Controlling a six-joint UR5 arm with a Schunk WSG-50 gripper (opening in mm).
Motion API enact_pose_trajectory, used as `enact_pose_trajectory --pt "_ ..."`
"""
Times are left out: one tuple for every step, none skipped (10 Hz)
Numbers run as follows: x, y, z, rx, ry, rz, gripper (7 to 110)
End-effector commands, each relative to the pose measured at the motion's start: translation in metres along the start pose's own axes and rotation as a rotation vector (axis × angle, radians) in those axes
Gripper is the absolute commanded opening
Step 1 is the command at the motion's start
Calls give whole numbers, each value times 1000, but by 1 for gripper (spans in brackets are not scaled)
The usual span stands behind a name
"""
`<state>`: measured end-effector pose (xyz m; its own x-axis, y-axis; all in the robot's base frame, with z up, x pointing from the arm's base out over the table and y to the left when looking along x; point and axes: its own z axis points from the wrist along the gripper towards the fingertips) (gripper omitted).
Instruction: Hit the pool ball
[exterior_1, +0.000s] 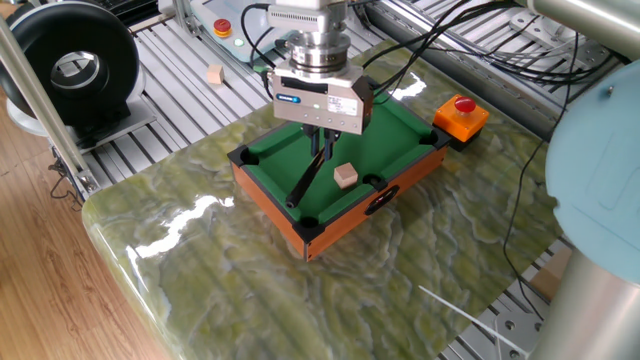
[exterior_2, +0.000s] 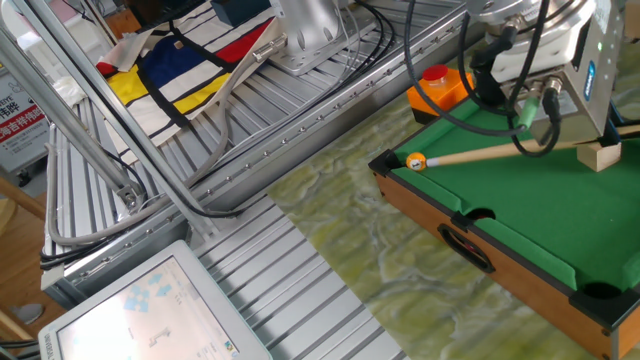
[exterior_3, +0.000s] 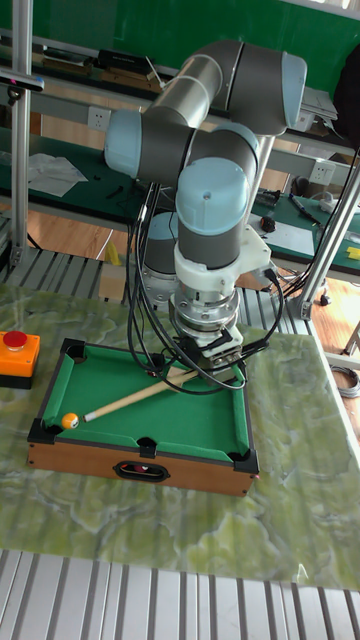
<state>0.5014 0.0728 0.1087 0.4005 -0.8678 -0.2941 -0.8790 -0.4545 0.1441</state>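
The pool ball (exterior_2: 416, 161), a tiny glossy orange-yellow sphere, lies by a corner pocket of the small green pool table (exterior_2: 520, 215); the tall fixed view shows the pool ball (exterior_3: 69, 421) at the table's front left corner. A tan cue stick (exterior_2: 500, 150) lies low over the felt, its tip right beside the ball. My gripper (exterior_3: 203, 362) is above the middle of the table, shut on the far part of the cue stick (exterior_3: 135, 397). In one fixed view the gripper (exterior_1: 322, 143) points straight down and the ball does not show.
A tan wooden cube (exterior_1: 346, 176) sits on the felt beside the gripper. A red button on an orange box (exterior_1: 462, 113) stands off one end of the table. Black cables (exterior_2: 440, 60) hang around the wrist. The wooden rim (exterior_3: 140, 455) encloses the felt.
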Motion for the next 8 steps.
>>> enact_pose_trajectory --pt "3 1 -4 -1 -2 2 7" --pt "9 3 -7 -9 19 -1 7" --pt "19 8 -14 -25 61 -2 7" --pt "42 13 -30 -50 163 -1 7" --pt "60 19 -52 -83 260 5 7" --pt "49 21 -54 -87 241 26 7" --pt "40 19 -49 -76 204 37 7" --pt "31 17 -45 -72 163 42 7"
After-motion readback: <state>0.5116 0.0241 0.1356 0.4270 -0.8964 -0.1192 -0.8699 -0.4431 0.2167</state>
